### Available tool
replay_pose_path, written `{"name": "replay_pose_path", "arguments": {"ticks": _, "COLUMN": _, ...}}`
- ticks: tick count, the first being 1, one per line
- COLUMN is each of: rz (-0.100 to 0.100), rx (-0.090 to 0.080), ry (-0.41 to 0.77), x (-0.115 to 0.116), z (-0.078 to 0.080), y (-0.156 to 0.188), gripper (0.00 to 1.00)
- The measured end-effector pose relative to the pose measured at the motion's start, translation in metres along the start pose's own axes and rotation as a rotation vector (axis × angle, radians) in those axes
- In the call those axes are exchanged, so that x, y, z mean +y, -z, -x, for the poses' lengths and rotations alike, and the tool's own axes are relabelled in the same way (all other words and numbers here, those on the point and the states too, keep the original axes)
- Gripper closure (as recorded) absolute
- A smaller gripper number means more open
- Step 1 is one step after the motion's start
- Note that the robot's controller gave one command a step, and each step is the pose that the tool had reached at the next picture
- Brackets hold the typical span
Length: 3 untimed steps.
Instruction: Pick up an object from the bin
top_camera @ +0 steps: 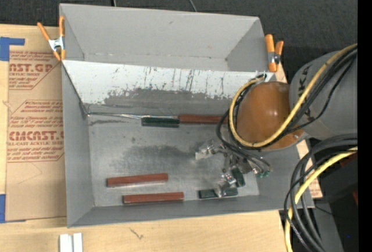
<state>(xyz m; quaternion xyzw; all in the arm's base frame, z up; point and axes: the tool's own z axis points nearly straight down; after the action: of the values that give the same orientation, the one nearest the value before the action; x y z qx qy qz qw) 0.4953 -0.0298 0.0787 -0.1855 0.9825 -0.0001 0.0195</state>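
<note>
My gripper (231, 174) hangs low over the bin's front right corner, below the orange dome on the wrist. A small dark green block (207, 193) lies on the floor just left of its lower end, close to it or touching it. Whether anything is held I cannot make out. A dark green bar (160, 122) and a red-brown bar (200, 119) lie end to end along the foot of the back wall, up and left of the gripper.
Two long red-brown bars lie nearly parallel at the front left, one (137, 180) behind the other (153, 198). The arm and its cables cover the bin's right side. The front wall stands close below the gripper.
</note>
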Motion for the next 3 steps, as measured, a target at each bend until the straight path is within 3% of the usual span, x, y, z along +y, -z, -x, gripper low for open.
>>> {"name": "replay_pose_path", "arguments": {"ticks": 1, "rz": 0.000, "rx": 0.001, "ry": 0.000, "x": 0.0000, "z": -0.0002, "y": 0.0000, "gripper": 0.00}}
{"name": "replay_pose_path", "arguments": {"ticks": 2, "rz": 0.005, "rx": 0.021, "ry": 0.020, "x": -0.0032, "z": -0.0058, "y": 0.0078, "gripper": 0.00}}
{"name": "replay_pose_path", "arguments": {"ticks": 3, "rz": 0.004, "rx": 0.025, "ry": 0.039, "x": 0.0017, "z": -0.0100, "y": 0.0082, "gripper": 0.00}}
